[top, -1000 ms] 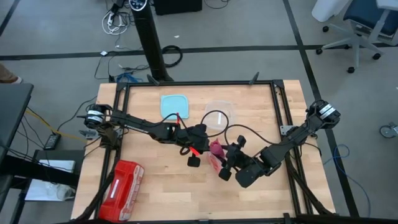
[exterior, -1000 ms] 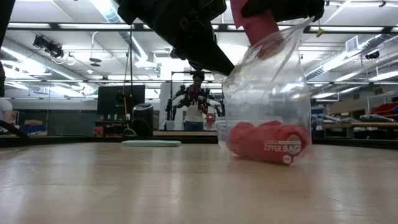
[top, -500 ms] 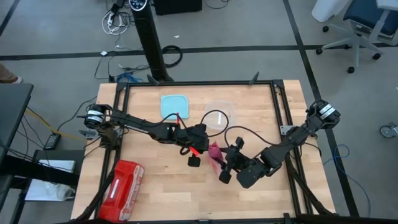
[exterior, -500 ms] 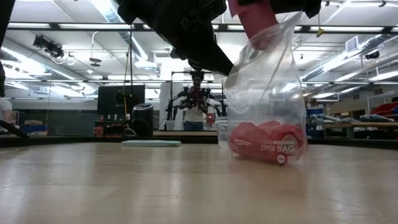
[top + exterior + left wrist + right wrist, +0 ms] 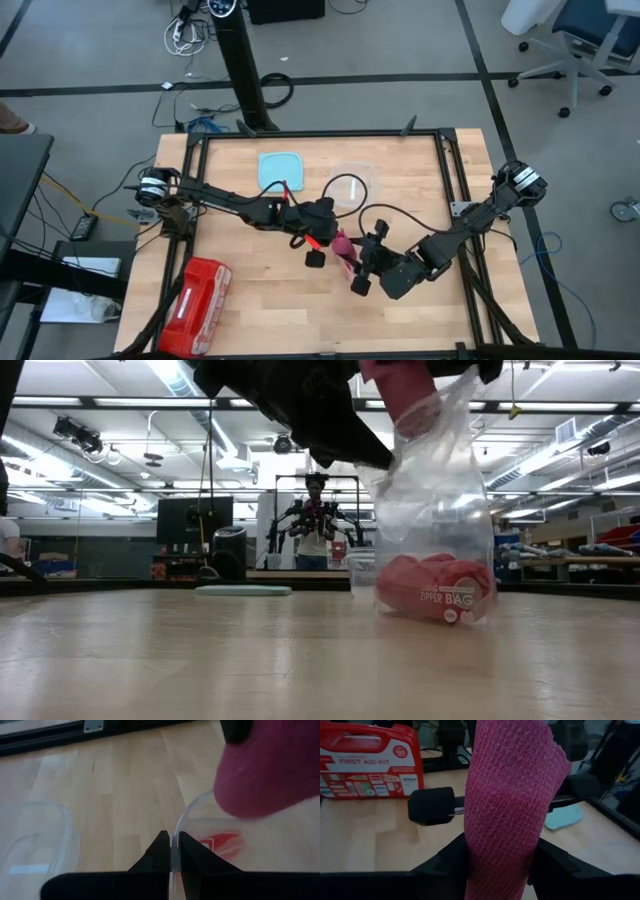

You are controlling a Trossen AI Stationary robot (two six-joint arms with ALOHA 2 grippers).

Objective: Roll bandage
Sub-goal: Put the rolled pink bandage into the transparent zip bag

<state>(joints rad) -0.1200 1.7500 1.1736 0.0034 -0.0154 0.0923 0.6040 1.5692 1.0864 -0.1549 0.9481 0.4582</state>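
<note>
here right gripper (image 5: 497, 862) clamped the bandage (image 5: 512, 795) roll over the zipper bag (image 5: 435, 530) (clear), left gripper (image 5: 171, 851) pinched its rim.

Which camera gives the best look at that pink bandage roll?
The right wrist view: the bandage fills it, weave clear, between the right gripper fingers. Left wrist view blurs it; low view shows its end entering the bag; high view, a speck.

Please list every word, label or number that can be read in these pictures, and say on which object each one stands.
"FIRST AID KIT": on the red case, white letters on its front.
"ZIPPER BAG": on the clear plastic bag, white letters near its bottom, in front of the red things inside; the first letter is hardly clear.
Small print and the round badge on the red case: too small to read.
A smaller line above "ZIPPER BAG": too blurred to read.
</note>
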